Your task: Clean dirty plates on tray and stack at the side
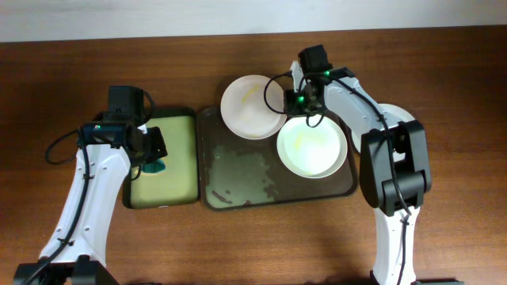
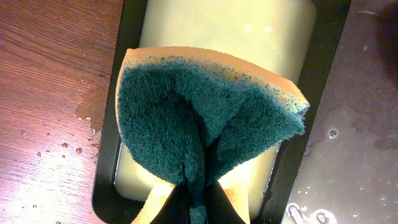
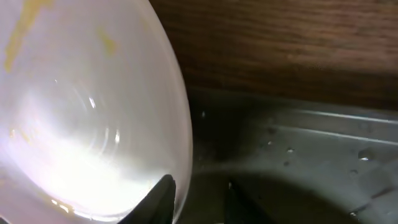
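The big brown tray (image 1: pixel 238 186) lies long from 9 to 3 o'clock, and its floor is wet. One white plate (image 1: pixel 311 146) sits inside it at 2 o'clock, with a faint yellow smear. A second plate (image 1: pixel 245 107) hangs over the rim at 11 o'clock. The right arm (image 1: pixel 396 166) bends in from 3 o'clock. The right gripper (image 1: pixel 295 101) has a finger on each side of that plate's edge, but I cannot tell if it squeezes. The left gripper (image 2: pixel 189 208) pinches a bunched green cloth (image 2: pixel 205 118) over the small tray (image 1: pixel 170 186) at 9 o'clock.
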Robot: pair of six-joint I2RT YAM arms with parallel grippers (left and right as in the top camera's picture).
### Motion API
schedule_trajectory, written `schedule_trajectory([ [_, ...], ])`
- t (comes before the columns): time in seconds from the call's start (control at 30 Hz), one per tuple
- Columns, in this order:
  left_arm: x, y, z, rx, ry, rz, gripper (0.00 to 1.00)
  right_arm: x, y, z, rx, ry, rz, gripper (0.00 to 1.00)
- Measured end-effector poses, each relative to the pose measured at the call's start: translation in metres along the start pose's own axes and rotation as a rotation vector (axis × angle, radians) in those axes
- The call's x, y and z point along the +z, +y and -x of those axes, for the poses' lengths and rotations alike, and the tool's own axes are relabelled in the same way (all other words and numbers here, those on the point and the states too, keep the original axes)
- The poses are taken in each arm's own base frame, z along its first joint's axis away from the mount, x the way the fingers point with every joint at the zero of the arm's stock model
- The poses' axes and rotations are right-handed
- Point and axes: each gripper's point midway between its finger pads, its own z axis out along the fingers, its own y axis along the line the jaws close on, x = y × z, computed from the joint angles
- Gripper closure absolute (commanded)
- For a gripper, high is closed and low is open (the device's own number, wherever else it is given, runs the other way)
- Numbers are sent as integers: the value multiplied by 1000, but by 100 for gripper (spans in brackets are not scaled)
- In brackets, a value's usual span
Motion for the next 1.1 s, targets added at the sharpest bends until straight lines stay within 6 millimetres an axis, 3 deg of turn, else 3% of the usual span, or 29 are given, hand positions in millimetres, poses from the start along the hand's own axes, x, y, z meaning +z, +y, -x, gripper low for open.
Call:
schedule_trajectory([
  [0.03, 0, 0, 0, 0, 0, 0, 94, 4, 0, -3, 24, 1, 2, 80],
  [0.07, 0, 0, 0, 0, 0, 0, 94, 6, 0, -5, 32, 1, 2, 96],
  [0.2, 0, 0, 0, 0, 1, 0, 94, 7, 17, 6, 62, -40, 104, 96],
  [0.3, 0, 0, 0, 0, 0, 0, 94, -7, 44, -6, 75, 41, 231, 96],
  [0.4, 0, 0, 0, 0, -1, 0, 94, -57, 58, -49, 92, 222, 252, 96],
  [0.43, 0, 0, 0, 0, 0, 0, 94, -77, 60, -75, 87, 323, 249, 96],
  [0.5, 0, 0, 0, 0, 2, 1, 94, -95, 60, -114, 44, 477, 253, 96],
  [0.57, 1, 0, -1, 0, 4, 1, 94, -100, 55, -136, 34, 560, 240, 96],
  [0.67, 1, 0, -1, 0, 4, 1, 94, -89, 56, -162, 10, 629, 231, 96],
  [0.77, 1, 0, -1, 1, 5, 2, 94, -67, 79, -224, -78, 777, 211, 96],
  [0.83, 1, 0, -1, 1, 6, 2, 94, -66, 73, -228, -69, 787, 185, 96],
  [0.87, 1, 0, -1, 1, 6, 2, 94, -63, 60, -224, -44, 773, 121, 96],
  [1.1, 1, 0, -1, 1, 8, 2, 94, -57, 22, -206, 36, 704, -1, 96],
])
